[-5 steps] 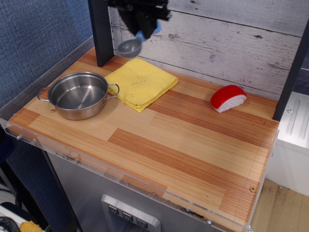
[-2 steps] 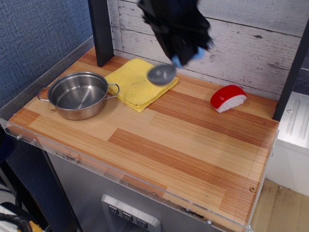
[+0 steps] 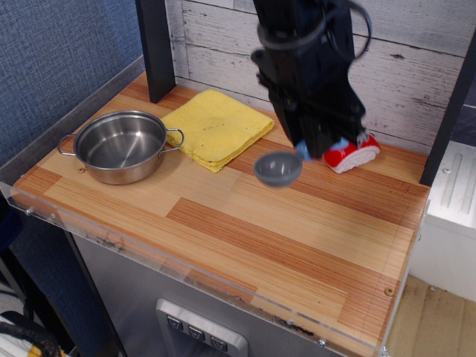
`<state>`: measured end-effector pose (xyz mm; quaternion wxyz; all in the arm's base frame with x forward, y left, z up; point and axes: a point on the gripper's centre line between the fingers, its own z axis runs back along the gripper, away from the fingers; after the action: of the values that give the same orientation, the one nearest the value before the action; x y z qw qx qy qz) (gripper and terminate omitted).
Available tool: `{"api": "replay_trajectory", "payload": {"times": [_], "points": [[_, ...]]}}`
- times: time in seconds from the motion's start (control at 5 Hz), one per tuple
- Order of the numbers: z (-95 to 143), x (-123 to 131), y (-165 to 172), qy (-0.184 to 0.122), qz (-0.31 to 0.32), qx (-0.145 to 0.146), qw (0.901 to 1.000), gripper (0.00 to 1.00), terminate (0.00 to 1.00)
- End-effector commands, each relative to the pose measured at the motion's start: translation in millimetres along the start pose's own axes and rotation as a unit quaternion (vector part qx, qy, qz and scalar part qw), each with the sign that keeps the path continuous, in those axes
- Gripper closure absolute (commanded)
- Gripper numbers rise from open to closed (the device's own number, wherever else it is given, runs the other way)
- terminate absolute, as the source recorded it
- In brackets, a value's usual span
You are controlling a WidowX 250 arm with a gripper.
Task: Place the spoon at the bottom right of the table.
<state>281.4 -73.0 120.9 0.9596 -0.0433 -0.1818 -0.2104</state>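
Observation:
The spoon [image 3: 279, 168] has a round grey bowl and a short light-blue handle. My black gripper [image 3: 321, 146] is shut on the handle and holds the spoon in the air above the middle of the wood-plank table [image 3: 245, 238]. The bowl sticks out to the lower left of the gripper. Most of the handle is hidden inside the fingers. The arm comes down from the top of the view.
A steel two-handled pot [image 3: 121, 145] stands at the left. A folded yellow cloth [image 3: 216, 126] lies behind it. A red and white toy sushi piece [image 3: 355, 156] sits at the back right, partly behind the gripper. A clear rim [image 3: 186, 277] runs along the front edge.
My gripper has carried the spoon from the back left, over the yellow cloth, to the right and forward, and lower, over the table's middle.

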Motion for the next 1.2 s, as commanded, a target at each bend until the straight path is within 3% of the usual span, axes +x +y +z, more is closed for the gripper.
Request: {"api": "replay_trajectory", "payload": {"times": [0.0, 0.4, 0.8, 1.0], "points": [[-25, -25, -26, 0.022, -0.03, -0.005, 0.9993, 1.0, 0.0], [-60, -45, -36, 0.048, -0.027, -0.008, 0.9984, 1.0, 0.0], [-74, -48, -38, 0.052, -0.011, 0.003, 0.9986, 1.0, 0.0], [-70, -45, -32, 0.047, -0.001, 0.019, 0.9987, 0.0, 0.0]]}}
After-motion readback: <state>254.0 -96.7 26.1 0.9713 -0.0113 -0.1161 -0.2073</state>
